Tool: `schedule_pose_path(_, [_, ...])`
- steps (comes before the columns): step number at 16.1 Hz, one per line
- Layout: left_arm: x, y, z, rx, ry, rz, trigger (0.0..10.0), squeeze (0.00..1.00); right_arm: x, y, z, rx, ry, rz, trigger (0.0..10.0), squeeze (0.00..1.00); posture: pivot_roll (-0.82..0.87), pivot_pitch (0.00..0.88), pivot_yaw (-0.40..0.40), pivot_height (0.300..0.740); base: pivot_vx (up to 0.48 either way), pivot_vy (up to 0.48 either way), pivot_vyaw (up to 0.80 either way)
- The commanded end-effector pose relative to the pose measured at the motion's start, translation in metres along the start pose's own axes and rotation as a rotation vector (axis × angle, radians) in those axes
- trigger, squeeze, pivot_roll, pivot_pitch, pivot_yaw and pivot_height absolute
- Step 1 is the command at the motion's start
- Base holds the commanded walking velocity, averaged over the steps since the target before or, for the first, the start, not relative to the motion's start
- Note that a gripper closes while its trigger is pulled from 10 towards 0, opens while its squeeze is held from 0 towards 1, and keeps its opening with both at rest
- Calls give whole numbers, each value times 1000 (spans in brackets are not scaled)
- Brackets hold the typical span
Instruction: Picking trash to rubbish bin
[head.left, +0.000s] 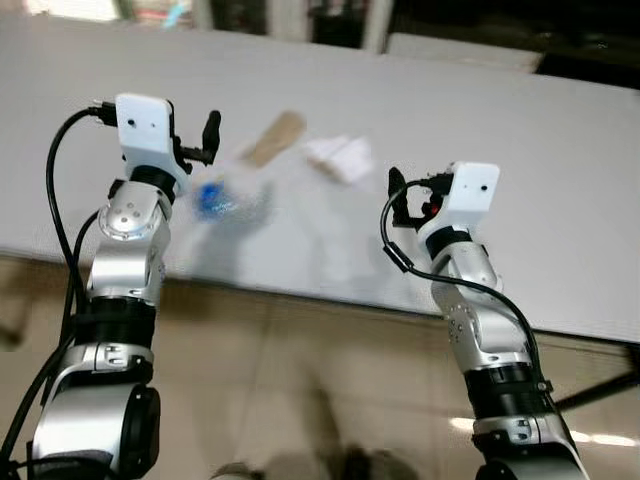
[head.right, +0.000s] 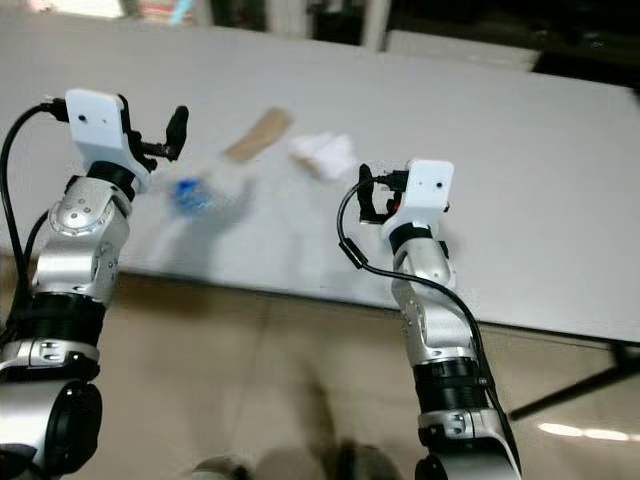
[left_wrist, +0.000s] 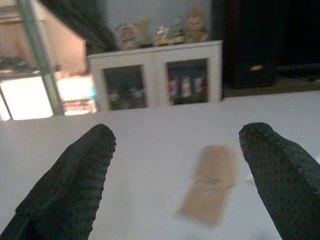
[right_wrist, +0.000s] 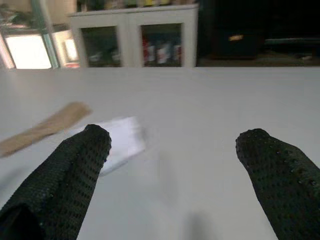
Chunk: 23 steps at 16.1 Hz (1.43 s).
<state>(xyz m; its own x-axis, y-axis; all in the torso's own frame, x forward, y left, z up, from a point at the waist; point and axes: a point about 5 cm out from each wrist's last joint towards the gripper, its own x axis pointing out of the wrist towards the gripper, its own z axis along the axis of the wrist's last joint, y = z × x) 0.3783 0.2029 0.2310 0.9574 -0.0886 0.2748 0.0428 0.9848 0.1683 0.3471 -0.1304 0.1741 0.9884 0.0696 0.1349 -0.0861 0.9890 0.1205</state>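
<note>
Pincers (left_wrist: 175, 175) (right_wrist: 172, 175) agape — crumpled paper (right_wrist: 120, 142).

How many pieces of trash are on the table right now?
3. A clear plastic bottle with a blue label lies nearest the left end effector, a brown paper strip just beyond it, and white crumpled paper to their right. Blur could hide smaller bits.

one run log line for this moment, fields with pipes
left pincer open left of brown paper strip | right pincer open near white tissue | plastic bottle on table | nothing held
</note>
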Motion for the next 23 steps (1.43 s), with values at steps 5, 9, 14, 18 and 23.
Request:
schedule_pose_path(5, [3, -6, 5, 5, -17, -27, 10000, 0, -1, -6, -1, 3, 4, -18, 10000, 0, -29, 140, -56, 740, 375, 0, 0])
schedule_pose_path(9, [3, -9, 9, -8, -49, -48, 10000, 0, -1, -3, -1, 5, 7, -4, 10000, 0, -29, 143, -57, 740, 0, 0, 0])
schedule_pose_path(14, [3, 0, 9, 11, -40, -42, 10000, 0, -2, -4, -3, 9, 14, -6, 10000, 0, -25, 152, -58, 740, 0, 0, 0])
schedule_pose_path(18, [4, 18, 16, 99, -9, -133, 10000, 0, -2, -4, -3, 7, 18, 3, 10000, 0, -27, 158, -54, 740, 0, 0, 0])
schedule_pose_path(23, [-20, 50, -1, 322, 215, -427, 10000, 0, -4, 3, -10, 17, 49, 44, 10000, 0, -13, 165, -55, 740, 0, 0, 0])
